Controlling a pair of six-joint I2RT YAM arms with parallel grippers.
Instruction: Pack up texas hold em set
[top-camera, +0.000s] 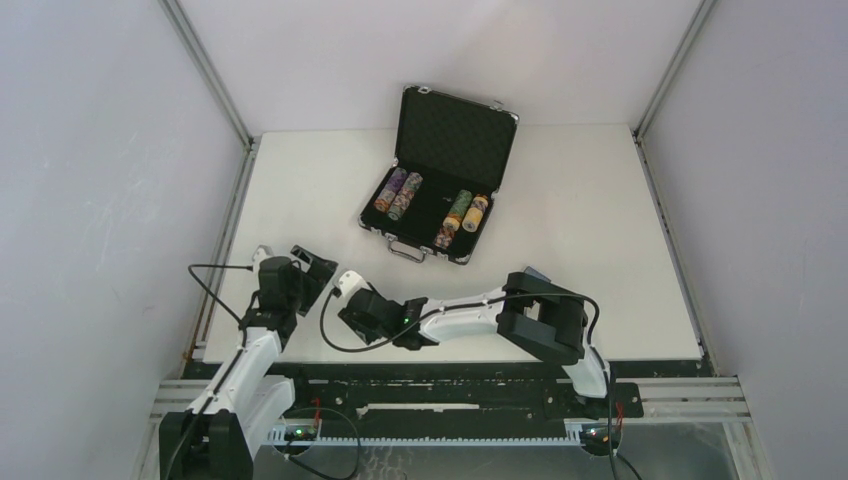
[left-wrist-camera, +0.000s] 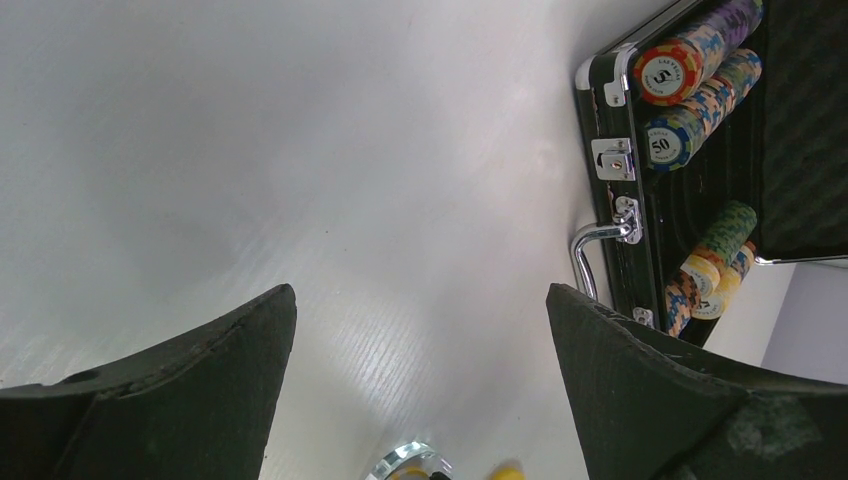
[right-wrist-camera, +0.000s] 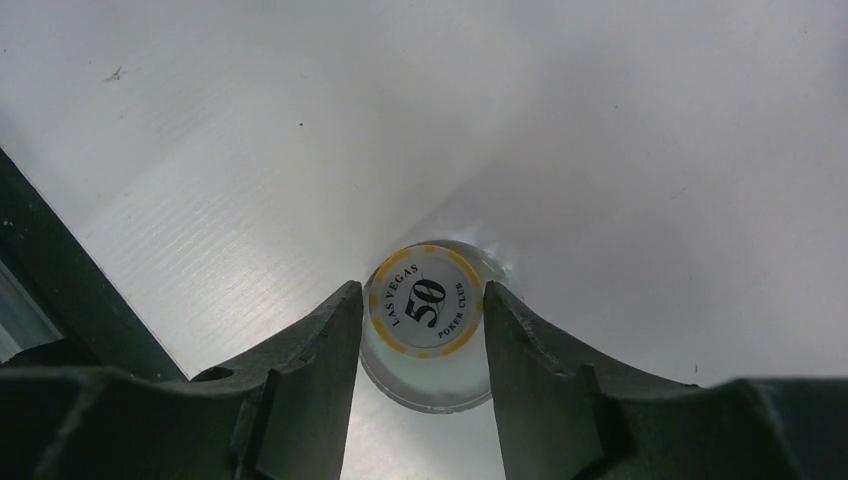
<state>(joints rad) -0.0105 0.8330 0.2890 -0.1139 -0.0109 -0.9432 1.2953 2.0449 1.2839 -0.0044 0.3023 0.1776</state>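
Note:
The black briefcase (top-camera: 455, 135) stands open at the back middle of the table, silver handle (top-camera: 407, 250) facing me. Five multicoloured chip rolls (top-camera: 398, 193) lie in its tray. My right gripper (top-camera: 352, 290) reaches left across the near table and is shut on a clear roll topped by a white and yellow "50" chip (right-wrist-camera: 428, 300), fingers on both its sides. My left gripper (top-camera: 312, 268) is open and empty just left of it. In the left wrist view the briefcase (left-wrist-camera: 612, 150) is at the right and the roll's clear end (left-wrist-camera: 410, 462) shows below. A card deck shows partly behind my right arm.
White walls with metal corner posts (top-camera: 215, 80) enclose the table on three sides. The table's near edge (top-camera: 450, 362) meets the black rail carrying the arm bases. A black cable (top-camera: 215, 285) loops beside the left arm.

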